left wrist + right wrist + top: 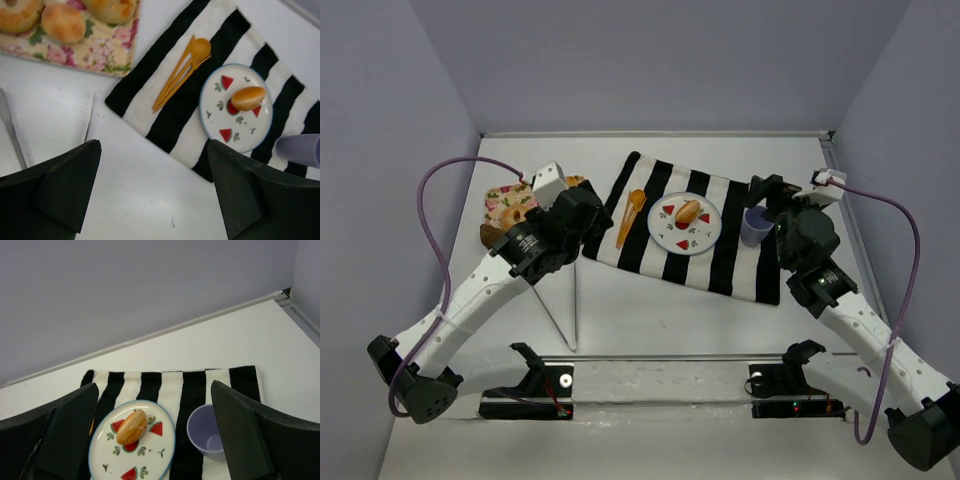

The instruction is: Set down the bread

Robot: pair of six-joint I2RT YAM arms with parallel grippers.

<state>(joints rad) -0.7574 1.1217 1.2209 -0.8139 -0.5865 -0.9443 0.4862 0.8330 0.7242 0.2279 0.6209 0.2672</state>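
Noting the bread (pixel 689 211) lying on its side on the white plate (pixel 247 131), roughly mid-plate, long axis slanted. Sits on the striped cloth (pixel 720 262), with a purple cup (pixel 207 430) just beside the plate on the right and orange cutlery (pixel 182 72) just beside it on the left. Judged already placed, going by position alone.

Handling, as a guess:
- Looks light and small against the plate.
- Appears smooth and dry on the crust, probably not slippery, though rounded enough to roll or squirt out of a skewed pinch.
- Likely soft inside, so apt to dent under a hard squeeze.
- Best taken across the short waist at mid-length, fingers square to the long axis, with gentle closing only.

Left gripper (pixel 153 150): spread wide, holding nothing. Hangs above bare table at the near left edge of the cloth, tilted well away from straight down, clear of the bread. Reaches in from near left, elbow bent, wrist between the cloth and the floral tray (pixel 100 47) of other rolls (pixel 62 22) at far left.

Right gripper (pixel 154 390): spread wide, also holding nothing. Comes in from near right, raised, near the cup, angled toward the far wall, plate low in its view.
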